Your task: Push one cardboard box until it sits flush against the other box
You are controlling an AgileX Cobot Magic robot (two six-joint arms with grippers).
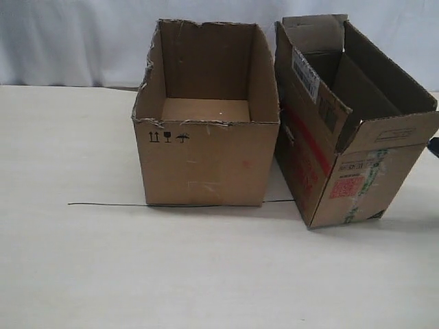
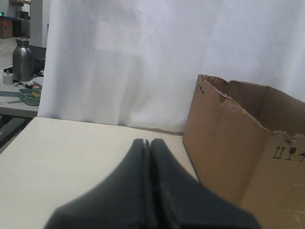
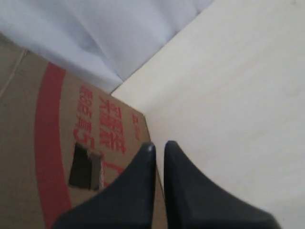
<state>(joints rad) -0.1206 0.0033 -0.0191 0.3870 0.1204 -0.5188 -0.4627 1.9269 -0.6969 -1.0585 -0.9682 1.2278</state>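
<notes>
The cardboard box [image 1: 312,147] stands at three o'clock of the other box [image 1: 206,161], skewed, with a wedge of table [image 1: 206,274] between them. The right gripper [image 3: 159,149], fingers all but closed, is by its red-printed wall. The left gripper [image 2: 147,142] is pressed together, empty. The box is open and looks light. I'd shove low on the outer wall, near a stiff corner.

L gripper [image 2: 147,143] closed tight; R gripper [image 3: 159,145] closed, tips barely apart.
</notes>
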